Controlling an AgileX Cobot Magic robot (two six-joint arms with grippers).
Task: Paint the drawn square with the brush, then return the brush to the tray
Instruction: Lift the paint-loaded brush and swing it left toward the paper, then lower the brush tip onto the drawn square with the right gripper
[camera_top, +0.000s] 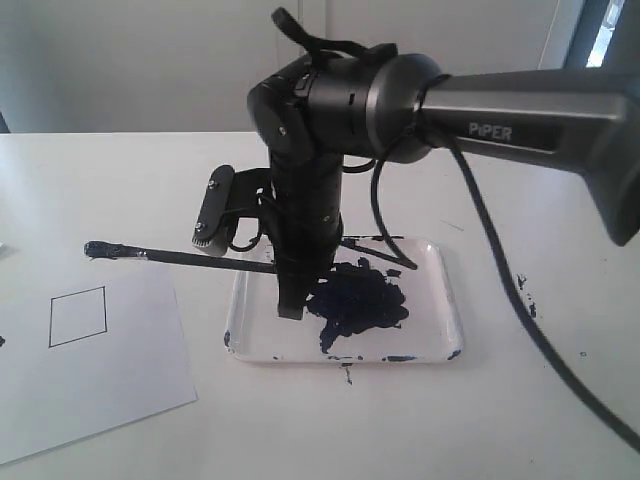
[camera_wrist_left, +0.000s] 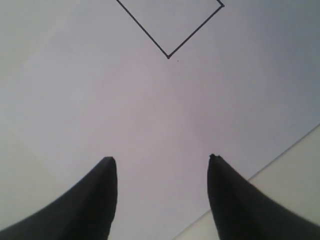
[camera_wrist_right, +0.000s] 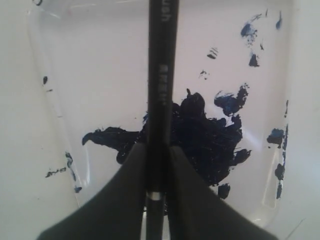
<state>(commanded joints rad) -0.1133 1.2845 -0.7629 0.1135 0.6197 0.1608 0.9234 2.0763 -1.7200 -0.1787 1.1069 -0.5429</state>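
White tabletop (camera_top: 520, 420) fills my feed. My right gripper (camera_wrist_right: 156, 150) clamps the long thin black paintbrush (camera_top: 180, 259) above the shallow clear paint-smeared tray (camera_top: 447, 300), its dark tip pointing left toward the white paper sheet (camera_top: 100, 390) (thin black-outlined square (camera_top: 78, 316) blank inside). My left gripper (camera_wrist_left: 160, 160) hangs over that sheet, fingers parted and holding nothing.
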